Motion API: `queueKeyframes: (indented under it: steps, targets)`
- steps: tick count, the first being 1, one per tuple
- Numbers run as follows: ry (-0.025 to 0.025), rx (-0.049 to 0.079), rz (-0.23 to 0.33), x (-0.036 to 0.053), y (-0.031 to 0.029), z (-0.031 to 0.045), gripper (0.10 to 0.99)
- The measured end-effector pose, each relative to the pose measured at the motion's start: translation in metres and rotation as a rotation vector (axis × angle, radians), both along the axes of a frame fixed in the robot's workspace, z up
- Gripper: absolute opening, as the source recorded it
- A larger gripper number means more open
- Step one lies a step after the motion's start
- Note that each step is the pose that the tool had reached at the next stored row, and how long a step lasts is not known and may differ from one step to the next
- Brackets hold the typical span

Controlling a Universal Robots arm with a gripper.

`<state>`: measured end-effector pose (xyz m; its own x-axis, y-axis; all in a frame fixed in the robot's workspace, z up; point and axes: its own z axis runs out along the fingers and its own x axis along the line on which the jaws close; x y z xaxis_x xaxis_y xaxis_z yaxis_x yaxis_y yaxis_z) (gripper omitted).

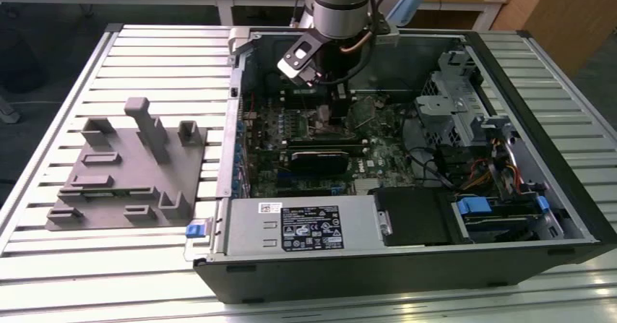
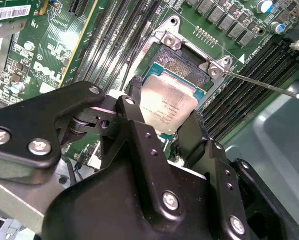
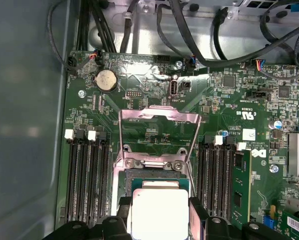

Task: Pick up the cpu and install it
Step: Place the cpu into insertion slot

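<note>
cpu in the jaws, over the open socket

i read this as the install step. the pick-up looks done: the gripper [image 2: 164, 103] is closed on the cpu [image 2: 172, 106], a black finger pressed against each of two opposite edges, its pale metal lid facing the wrist cameras. in the first wrist view the fingers [image 3: 197, 212] flank the chip the same way.

the arm reaches down into the open computer case [image 1: 386, 272], and the cpu sits right at the socket [image 2: 182, 62] on the motherboard [image 3: 139, 75]. part of the dark pin field shows past one edge of the chip. my guess is that it is held just over the socket and not yet seated, though i cannot tell whether it already touches.

the load plate [image 3: 159, 116] stands swung open behind the socket, and the thin retention lever [image 2: 262, 86] sticks out to one side, so the way in is free.

as i judge it, any further descent calls for the chip to be square to the socket frame, level and not tilted, with very light downward force. letting go should wait until it lies flat.
</note>
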<state>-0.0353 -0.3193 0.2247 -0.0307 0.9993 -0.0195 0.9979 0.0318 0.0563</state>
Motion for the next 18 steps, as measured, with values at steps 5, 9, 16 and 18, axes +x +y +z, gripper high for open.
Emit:
queueKeyframes:
  steps: [5,9,16,18]
  targets:
    - [0.0000,0.000,-0.001,-0.0001,0.0009,-0.0062,0.537]
    - [-0.0001,0.000,-0.001,-0.0002,0.0016,-0.0094,0.537]
    - [0.0000,0.000,-0.006,-0.0030,0.0016,-0.0153,0.537]
    - [0.0000,0.000,-0.010,-0.0034,0.0017,-0.0172,0.537]
